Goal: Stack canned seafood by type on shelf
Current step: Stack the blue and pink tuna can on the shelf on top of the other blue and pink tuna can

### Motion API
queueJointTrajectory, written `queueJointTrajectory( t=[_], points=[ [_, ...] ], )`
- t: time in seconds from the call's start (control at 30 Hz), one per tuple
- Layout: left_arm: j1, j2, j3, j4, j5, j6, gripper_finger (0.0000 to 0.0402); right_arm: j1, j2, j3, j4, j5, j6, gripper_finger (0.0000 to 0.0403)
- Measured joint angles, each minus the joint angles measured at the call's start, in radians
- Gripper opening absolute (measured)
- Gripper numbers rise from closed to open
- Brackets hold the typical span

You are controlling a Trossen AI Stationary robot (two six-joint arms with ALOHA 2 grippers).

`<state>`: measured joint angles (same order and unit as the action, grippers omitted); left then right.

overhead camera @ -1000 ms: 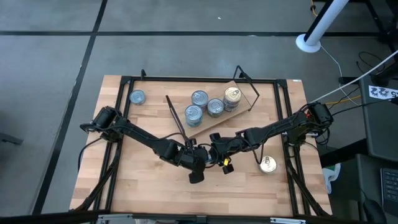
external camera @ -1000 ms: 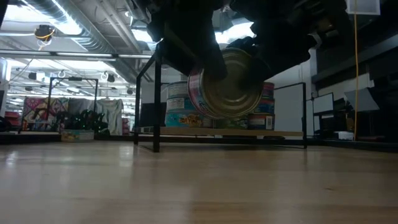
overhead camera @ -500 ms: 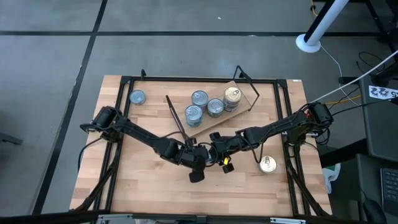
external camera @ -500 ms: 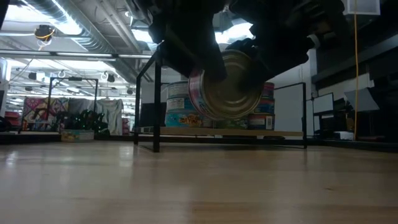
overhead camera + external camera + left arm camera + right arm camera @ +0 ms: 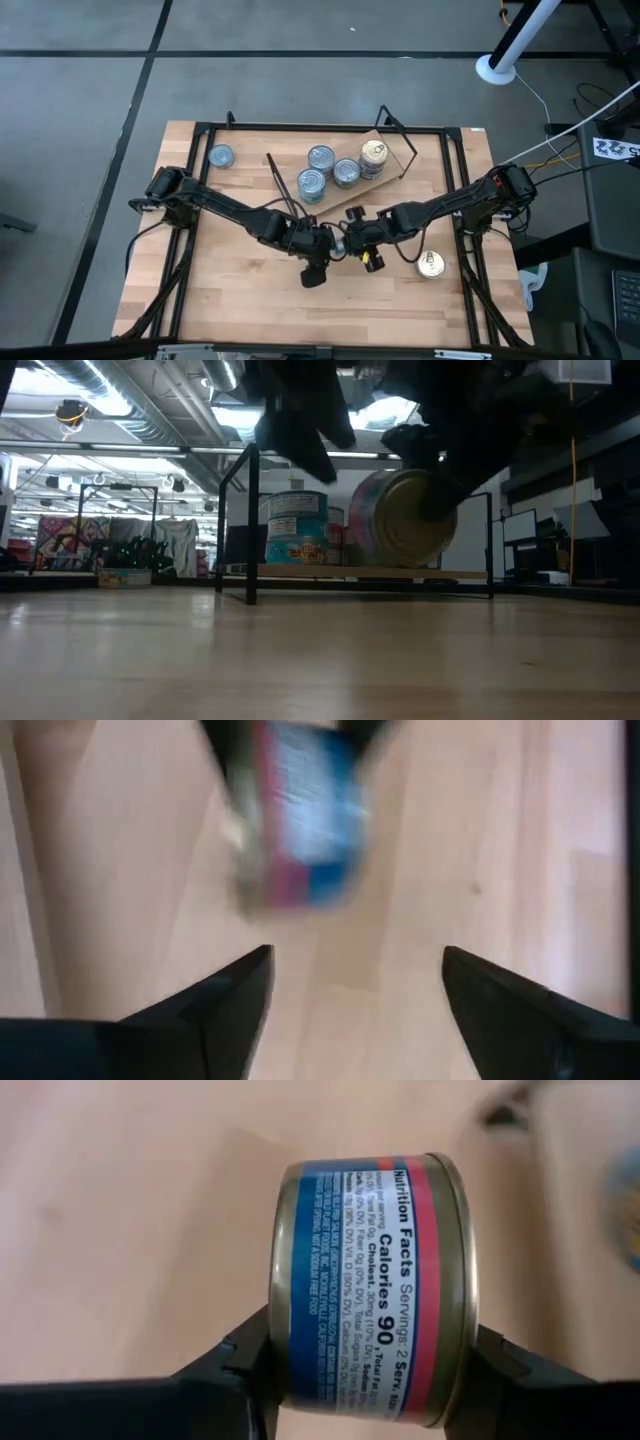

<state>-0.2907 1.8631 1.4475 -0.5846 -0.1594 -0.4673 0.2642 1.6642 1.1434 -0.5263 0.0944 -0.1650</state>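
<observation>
Held tin (image 5: 370,1290) reads "Nutrition Facts", "Servings 2", "Calories 90" on a blue label with red-pink band; metal rims, short round shape. Right gripper (image 5: 352,238) is clamped on this tin, fingers on both sides, held on its side in the air in front of the shelf (image 5: 385,168), tabletop below. In the low view the same tin (image 5: 400,518) shows its brassy round end, hanging above the table (image 5: 320,660) with the shelf behind it.

Left gripper (image 5: 322,248) sits just beside the right gripper, on the side away from the shelf's right end; its fingers (image 5: 230,1005) stand apart with nothing between them, the tin blurred ahead of them.

Shelf is a light wood plank with thin black wire legs, set askew. On it: three blue tins (image 5: 320,172) with silvery tops and a gold-topped stack (image 5: 373,155) at the right end of the shelf. Low view shows a blue-labelled stack (image 5: 296,528) on the plank, text too small to read.

Loose tins: blue one (image 5: 221,156) well left of the shelf, gold one (image 5: 431,264) in front of the shelf's right end. Black frame bars run round the table; arms partly hide the shelf's front edge.
</observation>
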Motion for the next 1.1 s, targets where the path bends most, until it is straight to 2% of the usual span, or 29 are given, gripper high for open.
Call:
queueJointTrajectory(
  t=[0.2, 0.47, 0.73, 0.87, 1.1],
  points=[
    [0.011, -0.066, 0.024, -0.075, -0.001, 0.019, 0.0282, -0.003, -0.001, 0.137, -0.299, 0.169, -0.001, 0.0185],
    [0.02, -0.127, 0.027, -0.115, -0.024, 0.052, 0.0282, -0.002, -0.001, 0.236, -0.611, 0.524, 0.001, 0.0185],
    [0.038, -0.15, 0.027, -0.126, -0.031, 0.062, 0.0282, -0.002, -0.001, 0.246, -0.753, 0.739, 0.002, 0.0189],
    [0.038, -0.169, 0.027, -0.14, -0.032, 0.131, 0.0282, -0.003, -0.001, 0.246, -0.818, 0.837, 0.003, 0.0189],
    [0.051, -0.238, 0.027, -0.137, -0.055, 0.2, 0.0282, -0.003, -0.001, 0.246, -0.905, 0.91, 0.014, 0.019]
  ],
)
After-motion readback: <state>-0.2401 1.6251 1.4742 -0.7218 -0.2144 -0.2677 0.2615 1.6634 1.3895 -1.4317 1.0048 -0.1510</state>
